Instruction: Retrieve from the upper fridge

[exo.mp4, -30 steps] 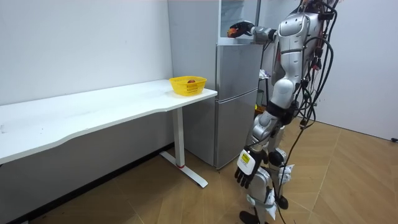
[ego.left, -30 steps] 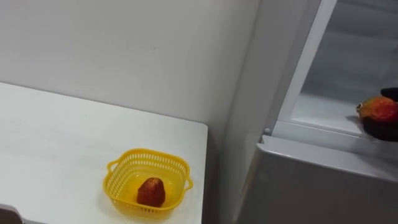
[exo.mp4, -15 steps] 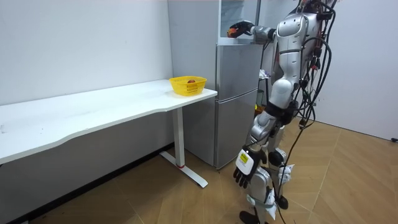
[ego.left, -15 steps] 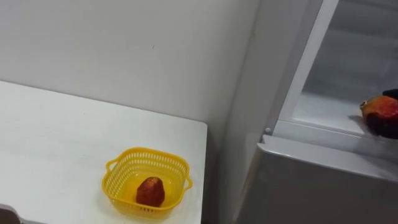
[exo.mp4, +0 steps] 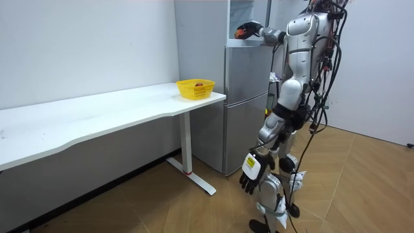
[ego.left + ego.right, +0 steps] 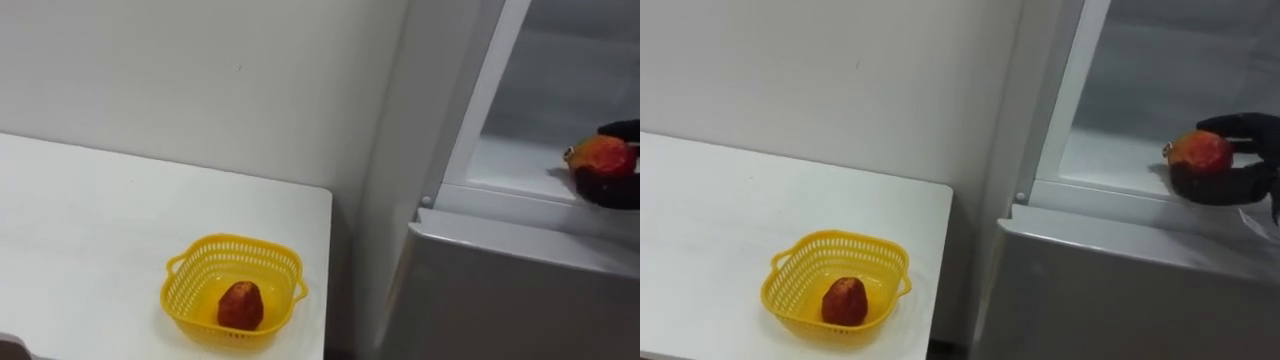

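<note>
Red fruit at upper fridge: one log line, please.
right robot hand: shut on red fruit, at upper fridge opening | left robot hand: open, hanging low | yellow basket: holds another fruit

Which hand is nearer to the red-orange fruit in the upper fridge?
Right. The right hand is curled round the fruit on the upper fridge shelf; the left hand hangs low by the robot's legs, far below.

Fruit in raised right robot hand

Right hand raised, grasping; left hand hanging.
</note>
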Tool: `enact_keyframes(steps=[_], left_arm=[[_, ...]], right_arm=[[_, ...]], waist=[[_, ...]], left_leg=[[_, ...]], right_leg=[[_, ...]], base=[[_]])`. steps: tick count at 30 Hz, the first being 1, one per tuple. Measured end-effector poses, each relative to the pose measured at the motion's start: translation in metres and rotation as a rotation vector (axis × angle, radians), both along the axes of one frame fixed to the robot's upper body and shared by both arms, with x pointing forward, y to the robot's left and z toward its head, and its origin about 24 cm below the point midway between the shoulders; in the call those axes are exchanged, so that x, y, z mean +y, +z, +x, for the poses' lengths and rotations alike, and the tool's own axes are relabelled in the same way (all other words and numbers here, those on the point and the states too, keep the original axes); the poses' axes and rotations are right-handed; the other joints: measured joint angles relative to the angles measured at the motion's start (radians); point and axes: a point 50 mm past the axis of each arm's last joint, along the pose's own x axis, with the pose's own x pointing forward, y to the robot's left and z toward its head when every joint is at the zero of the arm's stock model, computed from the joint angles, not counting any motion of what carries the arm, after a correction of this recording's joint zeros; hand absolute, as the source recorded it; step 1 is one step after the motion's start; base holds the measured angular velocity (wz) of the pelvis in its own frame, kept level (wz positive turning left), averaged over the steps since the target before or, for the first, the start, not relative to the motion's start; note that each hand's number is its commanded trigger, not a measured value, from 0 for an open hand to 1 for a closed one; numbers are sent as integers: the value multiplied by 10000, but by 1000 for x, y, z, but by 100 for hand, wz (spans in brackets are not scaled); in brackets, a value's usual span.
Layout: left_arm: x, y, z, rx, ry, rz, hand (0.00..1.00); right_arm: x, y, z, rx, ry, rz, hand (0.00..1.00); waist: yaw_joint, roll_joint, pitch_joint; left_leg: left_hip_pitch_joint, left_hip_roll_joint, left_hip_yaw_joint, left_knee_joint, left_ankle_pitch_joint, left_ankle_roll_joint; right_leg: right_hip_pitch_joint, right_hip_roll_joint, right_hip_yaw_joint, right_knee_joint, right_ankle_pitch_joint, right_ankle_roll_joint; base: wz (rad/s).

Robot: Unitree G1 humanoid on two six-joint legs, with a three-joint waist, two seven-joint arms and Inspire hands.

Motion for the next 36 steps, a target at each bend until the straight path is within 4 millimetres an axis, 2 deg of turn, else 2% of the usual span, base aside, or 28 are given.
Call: enact_keyframes(steps=[3, 8, 10, 13, 16, 19, 24, 28, 30, 33, 36], left_arm=[[-3, -1, -2, 37, 21, -86, 0], [-4, -1, 4, -196, 72, -77, 0], [-4, -1, 5, -240, 58, -39, 0], [-9, -3, 7, -308, 45, -164, 0], [-15, -5, 6, -316, 81, -348, 0], [-21, -7, 6, -393, 60, -553, 0], [-24, -9, 5, -280, 88, -639, 0], [-25, -9, 11, -447, 20, -678, 0], [-25, -10, 12, -452, 75, -715, 0], [-26, -10, 17, -518, 31, -790, 0], [-28, -11, 22, -528, -151, -882, 0]], right_arm=[[17, 0, -5, -505, 482, -238, 100], [35, -9, -16, -949, 743, -511, 100], [43, -11, -17, -1178, 724, -785, 100], [54, -10, -26, -1929, 635, -881, 100], [72, -12, -41, -2768, 833, -1404, 100], [81, -12, -48, -3168, 976, -1673, 100], [98, 1, -57, -4101, 1200, -2422, 100], [114, 13, -72, -5062, 1476, -3947, 100], [122, 14, -78, -5398, 1756, -4495, 100], [132, 13, -81, -5599, 2063, -4775, 100], [144, 11, -82, -5462, 2681, -4977, 100]], waist=[[10, 104, -12], [18, 70, -1], [4, 100, 18], [8, 292, 94], [-14, 567, -14], [3, 704, -35], [-50, 697, -26], [-101, 595, 8], [-104, 544, 20], [-33, 405, 101], [19, 385, 90]], left_leg=[[61, 4, 112, -29, 3, 3], [173, 7, 203, -81, 1, 3], [206, 13, 227, -82, 1, 3], [247, 17, 305, -115, -3, 6], [150, 16, 307, -115, -4, 6], [180, 17, 325, -140, 0, 6], [135, 34, 427, -185, 0, 6], [128, 46, 437, -268, 1, 4], [144, 46, 454, -272, 2, 4], [141, 52, 508, -267, 2, 5], [129, 51, 557, -282, -1, 6]], right_leg=[[-7, 3, 150, -7, 0, 0], [59, -2, 203, -20, 0, 0], [76, -2, 210, -5, 0, 0], [71, 3, 313, 6, 10, -10], [-13, 7, 314, 17, 12, -11], [-17, 11, 328, 13, 11, -10], [-141, 21, 420, 17, 11, -10], [-208, 36, 447, 16, 11, -10], [-207, 36, 461, 15, 11, -10], [-232, 42, 542, 14, 11, -10], [-273, 43, 618, 15, 11, -10]], base=[[-12], [-4], [-5], [-7], [0], [0], [-6], [0], [-2], [-5], [-6]])
